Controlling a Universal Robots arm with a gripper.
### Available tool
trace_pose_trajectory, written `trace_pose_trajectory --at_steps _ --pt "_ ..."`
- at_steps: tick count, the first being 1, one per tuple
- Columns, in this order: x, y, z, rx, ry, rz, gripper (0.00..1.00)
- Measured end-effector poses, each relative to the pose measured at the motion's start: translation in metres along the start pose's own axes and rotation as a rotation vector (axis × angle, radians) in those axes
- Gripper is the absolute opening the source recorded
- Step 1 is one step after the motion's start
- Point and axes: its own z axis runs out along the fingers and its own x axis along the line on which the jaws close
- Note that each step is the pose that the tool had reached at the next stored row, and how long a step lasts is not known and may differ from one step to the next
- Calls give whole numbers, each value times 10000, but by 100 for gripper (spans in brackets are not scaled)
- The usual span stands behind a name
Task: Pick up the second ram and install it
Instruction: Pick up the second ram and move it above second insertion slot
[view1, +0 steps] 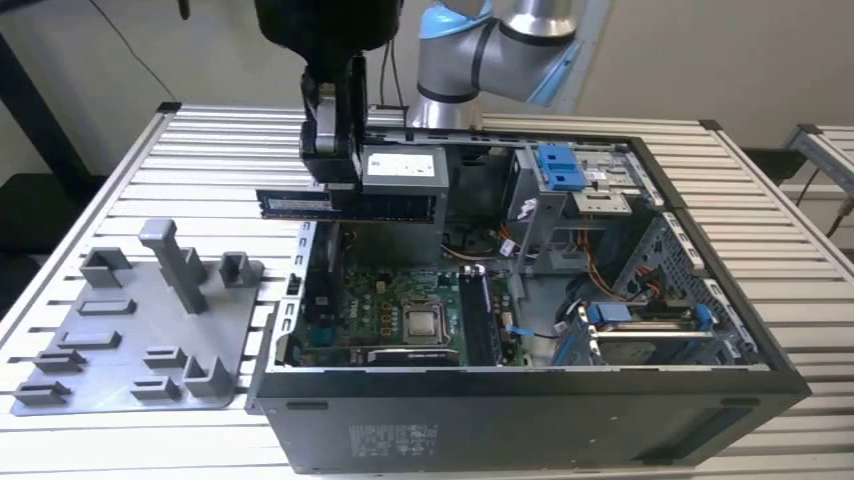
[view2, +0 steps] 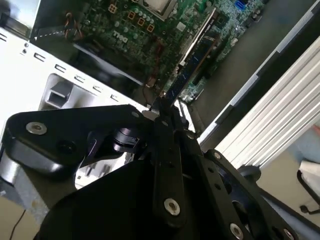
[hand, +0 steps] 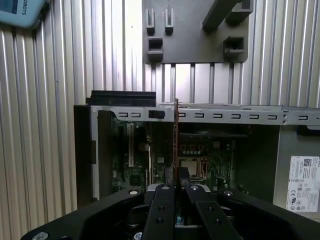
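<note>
The jaws are pressing together on the ram, one on each flat side; the gripper (view1: 334, 184) is pointing down and pinching it near its middle. The ram (view1: 380, 206) is hanging level, thin edge down, with its long way running across the exterior view. In both wrist views it is showing as a thin strip (hand: 176, 135) reaching out from the fingers (view2: 161, 150). It is floating above the case (view1: 534, 420), with one end poking out past the wall; the green board (view1: 387, 300) is lying below it. The grey plate (view1: 134, 345) is sitting beside the case on the table (view1: 761, 210).
</note>
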Motion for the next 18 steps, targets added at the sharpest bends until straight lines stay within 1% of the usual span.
trace_pose_trajectory --at_steps 18 --pt "2 -551 5 0 0 0 14"
